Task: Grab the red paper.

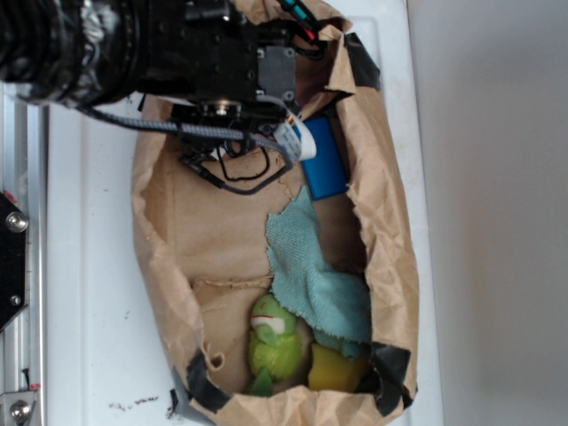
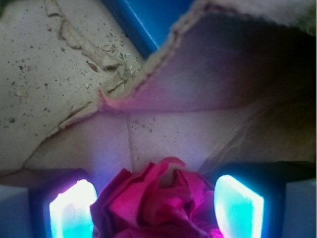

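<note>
A white tabletop (image 1: 89, 266) is carrying a large brown paper bag (image 1: 390, 257) lying open, its rim patched with black tape. The black robot arm (image 1: 106, 44) is reaching into the bag's upper end. Inside, a teal cloth (image 1: 311, 266) is lying beside a blue box (image 1: 324, 160), with a green plush toy (image 1: 273, 342) and a yellow item (image 1: 335, 368) sitting at the lower end. In the wrist view, the hand (image 2: 156, 208) is straddling the red paper (image 2: 158, 203), its glowing pads (image 2: 72, 210) sitting just beside the wad on either side; whether they are pressing it, I cannot tell.
</note>
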